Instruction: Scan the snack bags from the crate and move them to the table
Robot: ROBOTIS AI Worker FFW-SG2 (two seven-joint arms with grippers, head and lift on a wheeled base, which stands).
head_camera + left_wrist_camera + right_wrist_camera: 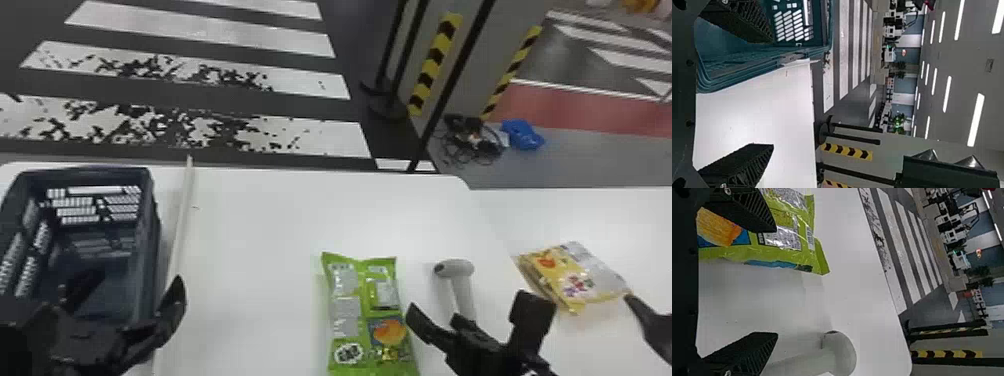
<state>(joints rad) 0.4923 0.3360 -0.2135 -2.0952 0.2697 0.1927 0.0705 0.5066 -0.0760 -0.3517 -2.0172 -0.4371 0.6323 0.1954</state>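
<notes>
My left gripper (pixel 131 285) is at the dark crate (pixel 102 172) on the left, fingers open with nothing between them. In the left wrist view the gripper (pixel 772 94) has one finger over the crate (pixel 786 59), the other over white tabletop. A green snack bag (pixel 345 305) lies flat on the table. Just right of it, my right gripper (pixel 472 302) stands open near the grey scanner (pixel 457 269). In the right wrist view the gripper (pixel 776 282) has one finger overlapping the green bag (pixel 805 252), the other near the scanner (pixel 842 354). A yellow snack bag (pixel 572 277) lies farther right.
A thin pale strip (pixel 181 215) runs along the crate's right side on the white table (pixel 260 225). A dark tapered part (pixel 652 320) juts in at the right edge, close to the yellow bag. Poles and striped barriers stand beyond the table.
</notes>
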